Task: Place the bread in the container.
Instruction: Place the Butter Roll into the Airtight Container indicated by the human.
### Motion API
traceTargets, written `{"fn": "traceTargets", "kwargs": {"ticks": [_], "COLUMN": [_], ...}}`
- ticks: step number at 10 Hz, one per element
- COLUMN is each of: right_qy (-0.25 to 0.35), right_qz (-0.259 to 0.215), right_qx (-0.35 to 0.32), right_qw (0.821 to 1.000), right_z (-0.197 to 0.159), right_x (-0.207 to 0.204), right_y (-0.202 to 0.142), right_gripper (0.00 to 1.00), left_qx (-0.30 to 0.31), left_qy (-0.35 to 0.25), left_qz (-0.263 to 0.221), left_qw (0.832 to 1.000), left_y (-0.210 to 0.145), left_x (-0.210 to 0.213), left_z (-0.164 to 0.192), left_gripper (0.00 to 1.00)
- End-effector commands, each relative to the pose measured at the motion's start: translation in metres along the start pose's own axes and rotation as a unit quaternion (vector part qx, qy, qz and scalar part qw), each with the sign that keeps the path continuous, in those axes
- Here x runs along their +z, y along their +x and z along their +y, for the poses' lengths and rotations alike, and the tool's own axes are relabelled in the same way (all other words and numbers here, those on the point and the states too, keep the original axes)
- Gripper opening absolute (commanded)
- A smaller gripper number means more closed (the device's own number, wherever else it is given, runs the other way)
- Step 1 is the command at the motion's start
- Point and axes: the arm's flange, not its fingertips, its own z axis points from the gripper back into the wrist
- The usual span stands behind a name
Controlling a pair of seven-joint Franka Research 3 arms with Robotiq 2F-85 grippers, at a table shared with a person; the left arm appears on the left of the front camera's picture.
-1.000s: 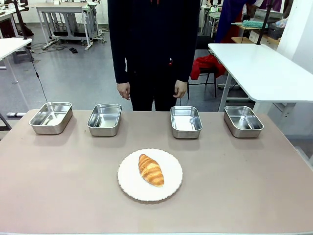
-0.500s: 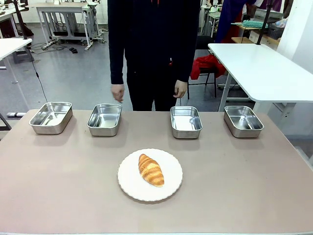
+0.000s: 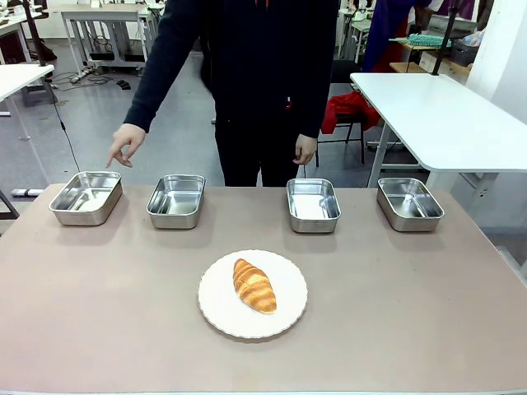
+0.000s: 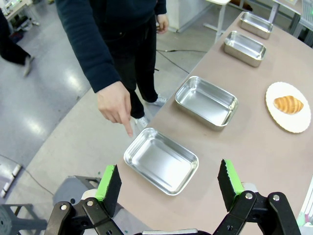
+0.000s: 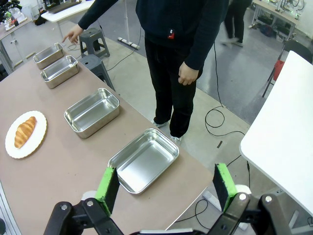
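Note:
The bread (image 3: 254, 285), a golden-brown croissant, lies on a round white plate (image 3: 222, 309) at the table's middle front. A person's hand (image 3: 126, 146) points a finger down just above the leftmost steel tray, the container (image 3: 86, 197). In the left wrist view my left gripper (image 4: 169, 181) hovers open well short of this container (image 4: 160, 160), with the pointing hand (image 4: 116, 105) beside it and the bread (image 4: 288, 104) far off. My right gripper (image 5: 166, 187) is open and empty, short of the tray at the row's other end, with the bread (image 5: 25, 131) far to the side.
Other identical steel trays (image 3: 175, 200), (image 3: 313, 204), (image 3: 409, 203) line the table's far edge, all empty. The person stands behind the middle of the row, the other hand (image 3: 305, 149) hanging at the side. A white table (image 3: 436, 115) stands at the back right.
The person's hand on the picture's left has risen from the side and swung out leftward, and now points down at the leftmost tray. The bread and trays have not moved.

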Motion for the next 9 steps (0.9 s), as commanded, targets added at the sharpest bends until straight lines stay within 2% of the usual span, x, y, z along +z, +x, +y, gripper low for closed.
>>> {"fn": "traceTargets", "kwargs": {"ticks": [1,9], "right_qy": [0.000,0.000], "right_qz": [-0.002,-0.002], "right_qx": [0.002,0.002], "right_qw": [1.000,1.000], "right_z": [0.0010,0.0010], "right_x": [-0.0002,-0.0002], "right_y": [0.0021,0.0021], "right_gripper": [1.00,1.00], "left_qx": [0.004,0.004], "left_qy": [0.003,0.003], "left_qz": [-0.008,-0.008], "left_qw": [1.000,1.000], "left_y": [0.0003,0.0003], "left_x": [-0.0002,-0.0002], "left_z": [0.0001,0.0001], "left_gripper": [1.00,1.00]}}
